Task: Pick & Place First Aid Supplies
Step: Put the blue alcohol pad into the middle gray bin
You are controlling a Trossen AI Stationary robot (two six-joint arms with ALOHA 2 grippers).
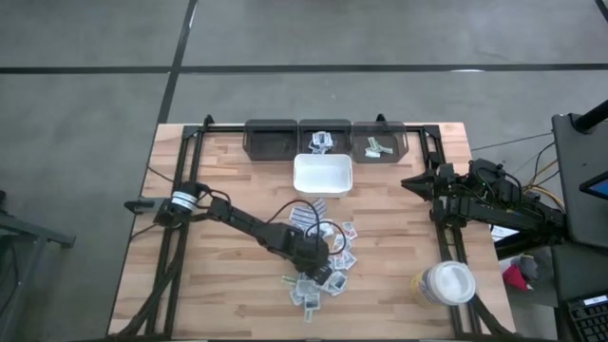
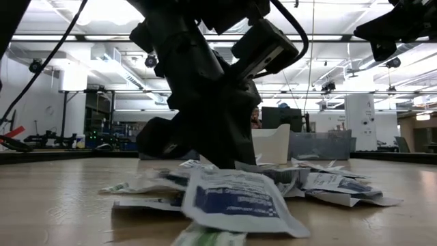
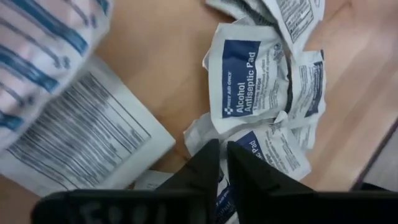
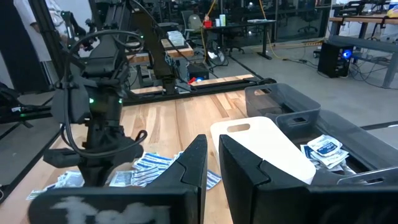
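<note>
While the right gripper (image 4: 211, 163) waits over the table's right side, fingers nearly together and empty, we see the left gripper (image 3: 222, 163) down in the heap of first aid supplies (image 1: 321, 255) in front of the white tray (image 1: 323, 175) — fingers narrowly parted, pinching a packet's edge, we cannot tell.

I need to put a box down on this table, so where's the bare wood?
Free: the left side of the table, between its edge and the pile of packets, and the strip between the white tray and the right arm. Crowded: the middle front, where the left gripper sits in the packets; the jar fills the front right corner.
</note>
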